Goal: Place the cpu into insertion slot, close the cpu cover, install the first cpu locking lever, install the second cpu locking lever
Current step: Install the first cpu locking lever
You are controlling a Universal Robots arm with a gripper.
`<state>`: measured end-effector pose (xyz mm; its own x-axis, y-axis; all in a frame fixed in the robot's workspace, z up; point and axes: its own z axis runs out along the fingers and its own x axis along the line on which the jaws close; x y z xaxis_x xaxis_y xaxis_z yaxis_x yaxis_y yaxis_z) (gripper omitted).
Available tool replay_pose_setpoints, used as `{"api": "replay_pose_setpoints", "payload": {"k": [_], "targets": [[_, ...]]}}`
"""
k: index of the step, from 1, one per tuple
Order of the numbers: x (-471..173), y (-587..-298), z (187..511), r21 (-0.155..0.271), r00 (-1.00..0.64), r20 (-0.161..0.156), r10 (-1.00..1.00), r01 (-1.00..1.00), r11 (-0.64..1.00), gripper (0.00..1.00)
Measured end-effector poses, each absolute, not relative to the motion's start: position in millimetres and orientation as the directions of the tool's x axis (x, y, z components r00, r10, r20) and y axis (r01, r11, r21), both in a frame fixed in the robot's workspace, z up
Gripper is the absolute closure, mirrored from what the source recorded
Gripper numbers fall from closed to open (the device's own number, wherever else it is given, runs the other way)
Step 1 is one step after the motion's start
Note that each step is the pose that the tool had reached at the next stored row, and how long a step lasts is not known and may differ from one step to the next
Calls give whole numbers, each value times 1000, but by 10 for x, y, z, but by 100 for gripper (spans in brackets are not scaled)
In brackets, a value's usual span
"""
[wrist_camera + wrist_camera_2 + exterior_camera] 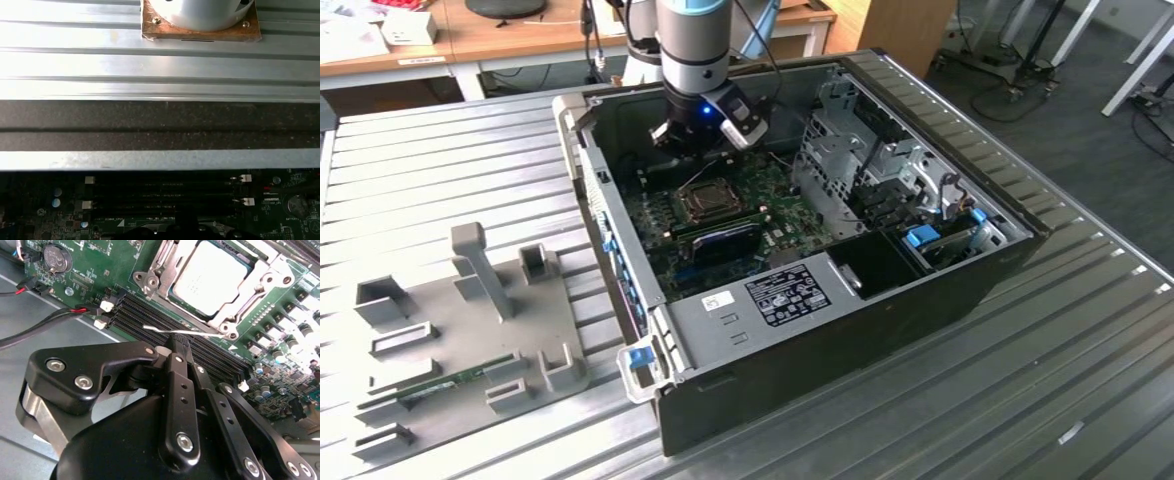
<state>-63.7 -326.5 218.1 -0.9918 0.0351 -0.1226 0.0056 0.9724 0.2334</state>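
**Gripper at the lever, cpu seated**

Gripper (pixel 176 341): fingers drawn together, tips touching or just above a thin locking lever (pixel 200 333); they do not pinch it. Lever lies across the memory slots (pixel 145 312), just beside the socket, and looks unlatched. Judged to be springy steel wire, slick, likely to push back; best taken near its free end. Beyond it, cpu cover (pixel 165 267) lies down flat, thin sheet metal. The cpu (pixel 210 275) sits in the slot under the cover's window, grey top showing; light, fragile. Farthest, a coin cell (pixel 56 257) on the motherboard (pixel 95 270).
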Motion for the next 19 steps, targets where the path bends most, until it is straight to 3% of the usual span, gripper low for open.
{"api": "replay_pose_setpoints", "payload": {"k": [19], "targets": [[-638,-3281,2101,233,-992,-125,35,5,972,89]]}}
